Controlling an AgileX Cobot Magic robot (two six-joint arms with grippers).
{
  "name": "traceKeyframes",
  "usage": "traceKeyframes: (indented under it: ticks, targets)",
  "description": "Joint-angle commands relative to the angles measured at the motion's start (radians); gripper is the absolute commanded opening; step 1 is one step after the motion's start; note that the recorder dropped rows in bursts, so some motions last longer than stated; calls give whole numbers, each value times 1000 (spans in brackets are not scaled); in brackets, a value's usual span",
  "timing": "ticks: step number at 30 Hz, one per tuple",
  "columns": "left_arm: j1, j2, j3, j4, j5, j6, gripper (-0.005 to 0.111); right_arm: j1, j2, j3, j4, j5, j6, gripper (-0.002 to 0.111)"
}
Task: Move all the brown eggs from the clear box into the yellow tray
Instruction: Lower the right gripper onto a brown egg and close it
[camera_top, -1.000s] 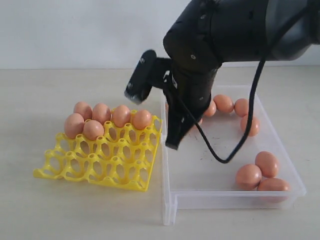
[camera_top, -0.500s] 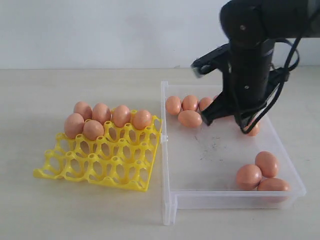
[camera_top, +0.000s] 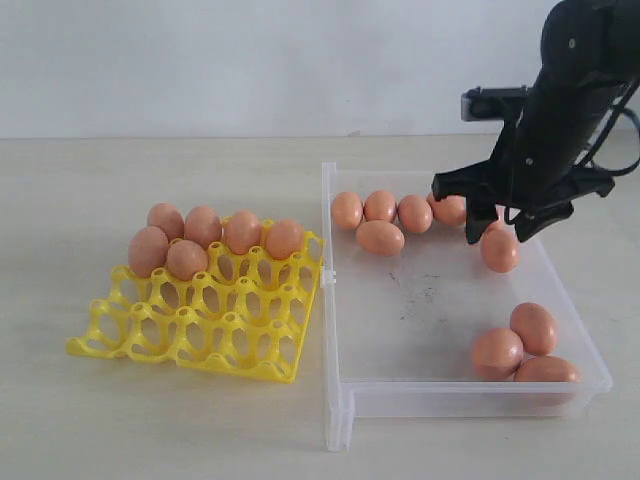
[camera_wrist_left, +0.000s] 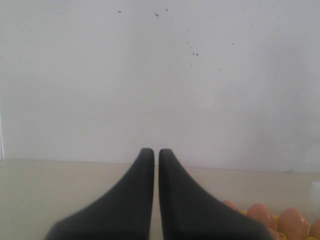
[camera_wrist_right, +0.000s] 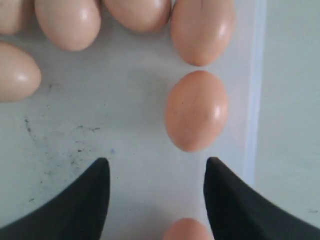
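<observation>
Progress stood at well under half in the exterior view. Six eggs (camera_top: 242, 230) sat in the far cups of the tray (camera_top: 180, 340), four in the back row and two in the next; the nearer rows held nothing. At least nine eggs lay in the box (camera_top: 440, 310): a cluster of five along the far wall, one by the right wall, and three in the near right corner. Another may have been hidden behind the arm. The right gripper (camera_top: 498, 228) hung over the egg by the right wall (camera_top: 500, 250), jaws spread and holding nothing.

In the left wrist view, the left gripper (camera_wrist_left: 152, 152) had its fingers pressed nearly together with nothing between them. It was lifted off the table, with a few tray eggs (camera_wrist_left: 260, 216) at the edge of the frame.

In the right wrist view, the right gripper (camera_wrist_right: 156, 167) was parted wide and empty. One egg (camera_wrist_right: 196, 110) lay just ahead of the gap, close beside the box wall (camera_wrist_right: 256, 100). By my judgement, that egg was the next pick, so most of the carrying was yet to do.
</observation>
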Motion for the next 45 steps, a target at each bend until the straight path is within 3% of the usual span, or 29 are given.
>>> traceKeyframes:
  ticks: [1, 8, 15, 29, 36, 37, 43, 45]
  targets:
    - [-4, -1, -3, -5, -6, 3, 4, -11, 91, 2, 17, -15, 0, 50]
    - [-4, -1, -3, -5, -6, 3, 4, -33, 145, 2, 29, -97, 26, 50]
    - [-4, -1, -3, -5, -6, 3, 4, -33, 145, -70, 29, -45, 37, 50]
    - [-4, -1, -3, -5, -6, 3, 4, -44, 205, -79, -21, -239, 330, 50]
    - [-4, -1, -3, -5, -6, 3, 4, -44, 205, -79, -59, -210, 243, 50]
    - [-4, -1, -3, -5, -6, 3, 4, -44, 205, -79, -67, -186, 233, 47]
    - [-4, -1, -3, -5, -6, 3, 4, -44, 205, -79, -74, -76, 92, 0]
    - [-4, -1, -3, -5, -6, 3, 4, -44, 205, -79, -76, -74, 34, 0]
